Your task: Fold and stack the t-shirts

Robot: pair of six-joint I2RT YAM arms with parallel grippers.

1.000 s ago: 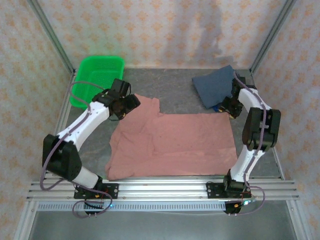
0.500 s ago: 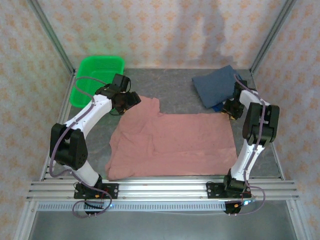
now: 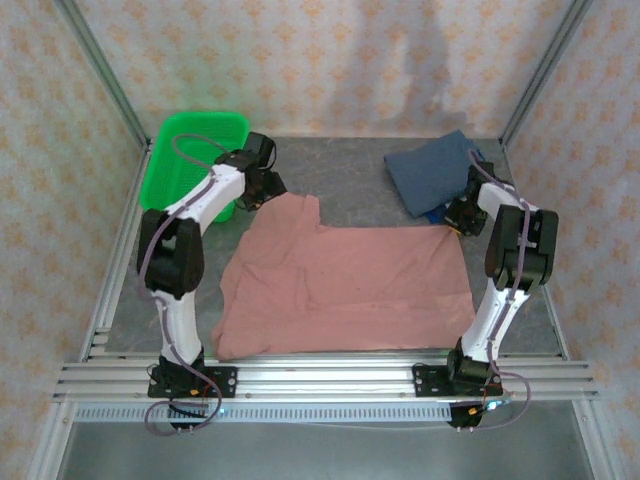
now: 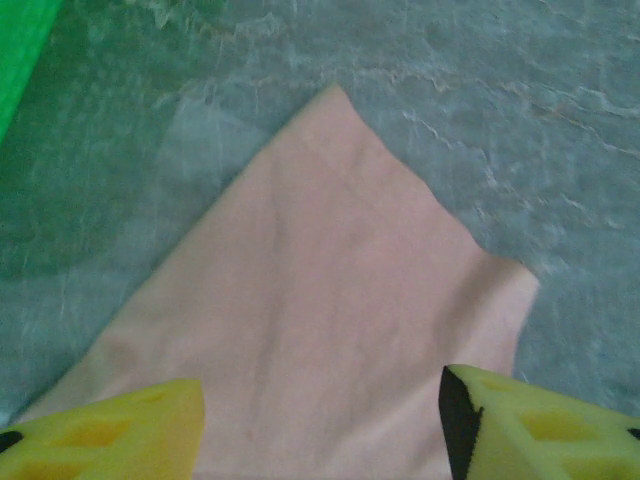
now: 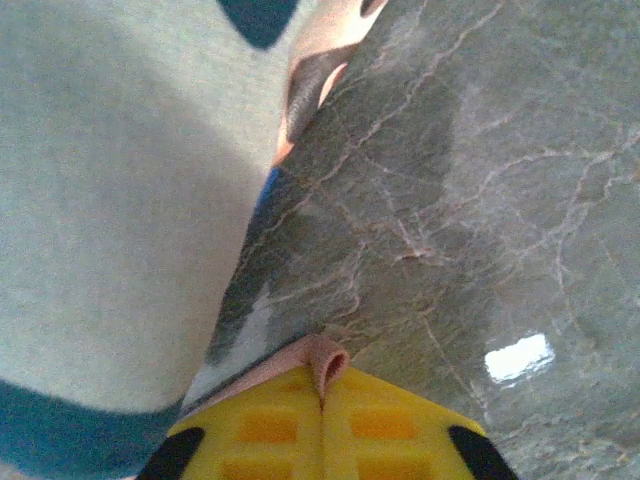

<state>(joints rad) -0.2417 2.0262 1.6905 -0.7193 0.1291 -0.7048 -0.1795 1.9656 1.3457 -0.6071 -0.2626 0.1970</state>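
Salmon-pink cloth takes up the middle of the top view: the pink t-shirt (image 3: 345, 285) lies spread flat on the grey marbled table (image 3: 350, 185). Its lower edge runs close to the aluminium rail (image 3: 320, 375) at the bottom of the frame, and one sleeve reaches toward the upper left. The slate-blue t-shirt (image 3: 425, 170) lies in a loose folded heap at the upper right, near the pink shirt's upper right corner; whether the two touch cannot be told. A green mesh basket (image 3: 190, 150) stands in the upper left corner.

The left gripper (image 3: 265, 188) hangs over the tip of that sleeve, just beside the basket. In the left wrist view its yellow fingers (image 4: 110, 435) sit in the two lower corners of the frame, spread wide with nothing clamped between them. The pink sleeve (image 4: 330, 320) lies beneath, its pointed corner aimed at the top of the frame, and a strip of the basket (image 4: 20, 50) shows at the upper left.

The right gripper (image 3: 455, 220) is down at the pink shirt's upper right corner. In the right wrist view its fingers (image 5: 260, 425) are pressed together at the bottom of the frame, pinching a small fold of the pink cloth (image 5: 325, 362) at their tips. Bare table (image 5: 450, 200) fills the right, and a pale blurred surface (image 5: 100, 200) with dark blue edges at the left is too close to make out.
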